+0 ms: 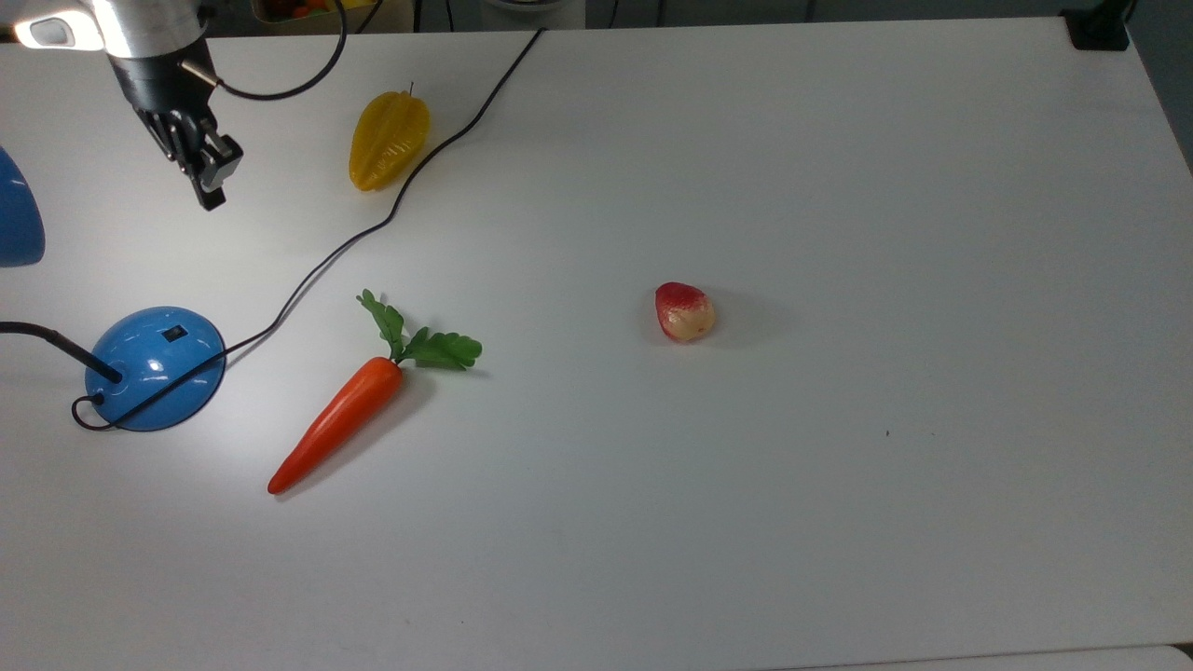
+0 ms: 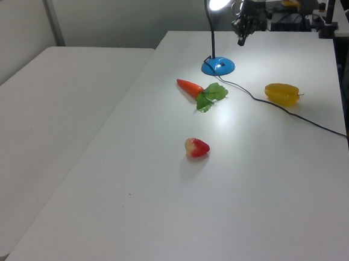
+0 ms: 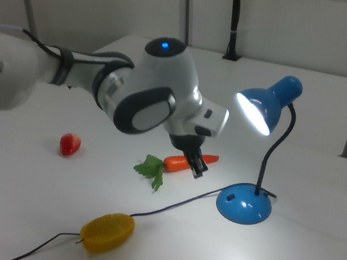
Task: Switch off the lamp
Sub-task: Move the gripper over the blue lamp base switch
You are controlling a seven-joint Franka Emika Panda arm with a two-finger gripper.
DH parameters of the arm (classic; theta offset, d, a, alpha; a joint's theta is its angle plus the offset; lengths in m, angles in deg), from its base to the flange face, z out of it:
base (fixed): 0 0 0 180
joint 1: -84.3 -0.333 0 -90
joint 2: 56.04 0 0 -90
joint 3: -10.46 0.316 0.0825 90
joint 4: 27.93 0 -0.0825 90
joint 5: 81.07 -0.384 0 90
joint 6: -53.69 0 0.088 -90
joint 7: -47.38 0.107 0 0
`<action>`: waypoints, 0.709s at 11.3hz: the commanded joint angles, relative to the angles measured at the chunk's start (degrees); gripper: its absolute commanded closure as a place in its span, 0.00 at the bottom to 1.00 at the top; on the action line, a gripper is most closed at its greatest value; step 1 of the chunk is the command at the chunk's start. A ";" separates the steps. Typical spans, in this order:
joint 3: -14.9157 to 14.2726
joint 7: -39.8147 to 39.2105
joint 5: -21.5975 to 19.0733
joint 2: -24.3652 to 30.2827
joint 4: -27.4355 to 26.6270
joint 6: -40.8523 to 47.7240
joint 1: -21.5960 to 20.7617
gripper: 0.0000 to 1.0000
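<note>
Right view shows the lamp (image 3: 244,205) lit, standing beside the carrot (image 3: 181,163), its rocker switch (image 1: 173,332) unpressed, while the gripper (image 1: 211,186), fingers together and empty, hangs above the table short of the base.

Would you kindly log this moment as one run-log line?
phase: approach | gripper: shut, above table | lamp: on | switch: untouched

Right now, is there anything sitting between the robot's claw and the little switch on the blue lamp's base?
Nothing visible blocks it. In the top view the gripper hangs above bare table, with open surface between it and the switch on the lamp base. The yellow starfruit, the cord and the carrot lie off to the right of that open surface.
</note>
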 commanded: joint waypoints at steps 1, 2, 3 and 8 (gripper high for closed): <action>-0.46 2.35 -0.45 -4.94 0.21 -9.78 1.66 1.00; -0.46 3.15 -0.45 -6.79 0.30 -13.90 2.19 1.00; -0.46 3.77 -0.36 -8.37 0.47 -16.99 2.37 1.00; -0.46 4.65 -0.36 -13.29 2.66 -23.70 2.02 1.00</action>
